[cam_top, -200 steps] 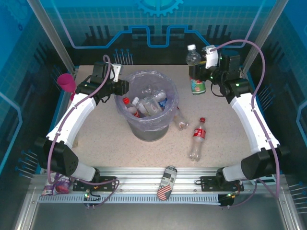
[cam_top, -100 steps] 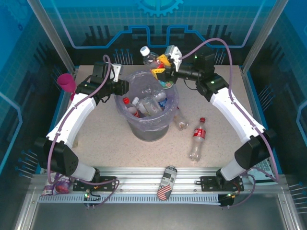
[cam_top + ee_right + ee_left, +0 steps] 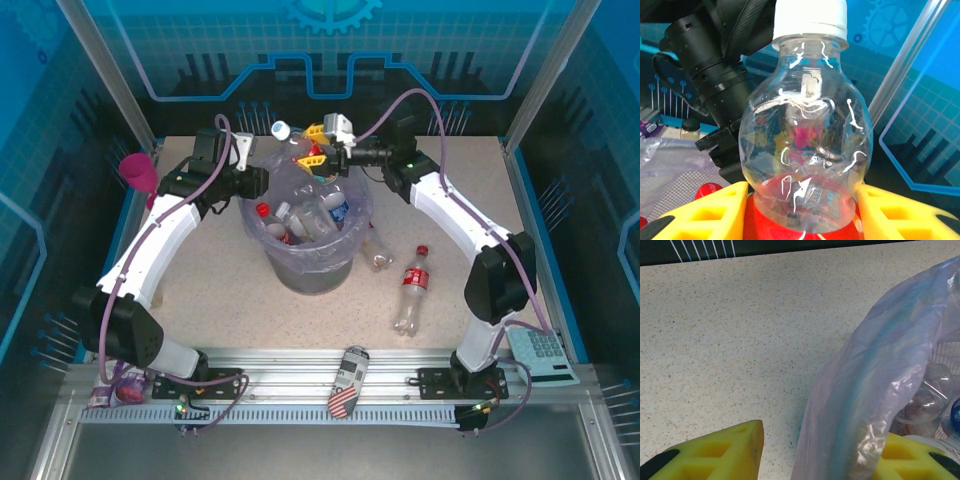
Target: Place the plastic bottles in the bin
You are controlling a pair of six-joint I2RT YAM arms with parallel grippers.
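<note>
R gripper (image 3: 309, 148) is held over the far rim of the bin (image 3: 300, 275), w/ its yellow fingers (image 3: 705, 212) pressed against both sides of a clear bottle (image 3: 296, 138). In the R wrist view the red label is seen betw. the pads, w/ the clear body bulging above it and the white cap at the top. From the top cam the cap is pointed up and toward the far-left corner of the counter (image 3: 200, 290). The bottle is carried roughly upright above the bin's far edge, not yet inside.

L gripper (image 3: 260, 185) is seen at the bin's left rim, part open around the lavender bag (image 3: 875, 370). Per the L wrist cam, the liner is run down betw. its two yellow pads.

Several bottles (image 3: 305, 215) w/ red and white caps are piled inside the bin, approx. mid-counter. Two more are seen lying on the counter. A clear one (image 3: 376, 250) is just beside the bin's right side, and a red-capped one (image 3: 411, 288) is near it, toward the near-right corner. A patterned can (image 3: 347, 385) is laid on the rail at the near edge. A pink goblet (image 3: 140, 175) is seen at the left edge.
</note>
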